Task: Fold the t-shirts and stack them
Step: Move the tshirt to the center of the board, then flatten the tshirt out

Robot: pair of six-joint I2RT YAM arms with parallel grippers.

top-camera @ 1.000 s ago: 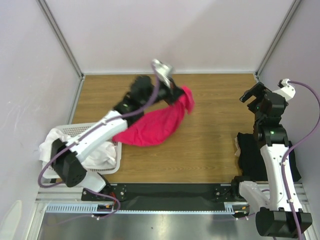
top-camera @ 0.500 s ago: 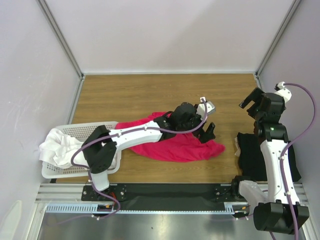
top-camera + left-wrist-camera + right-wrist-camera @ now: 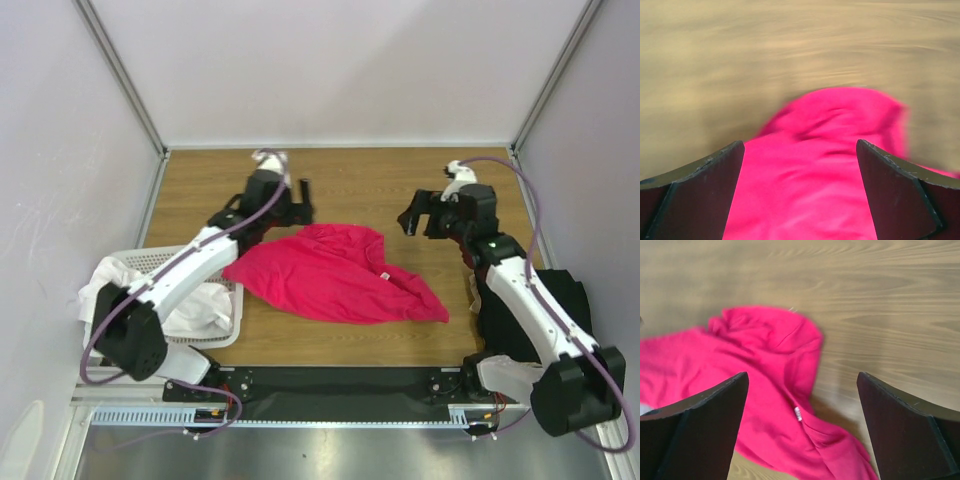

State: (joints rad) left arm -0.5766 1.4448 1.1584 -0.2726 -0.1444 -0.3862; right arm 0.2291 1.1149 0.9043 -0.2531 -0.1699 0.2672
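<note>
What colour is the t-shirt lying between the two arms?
The t-shirt is bright crimson-pink, clearest in the top external view.

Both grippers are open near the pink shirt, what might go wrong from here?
The pink t-shirt lies rumpled in overlapping folds, so a pinch may catch two layers and the fold come out crooked. Its left tip lies right by the basket, so dragging it could snag there.

no legible text, shirt label unreadable
</note>
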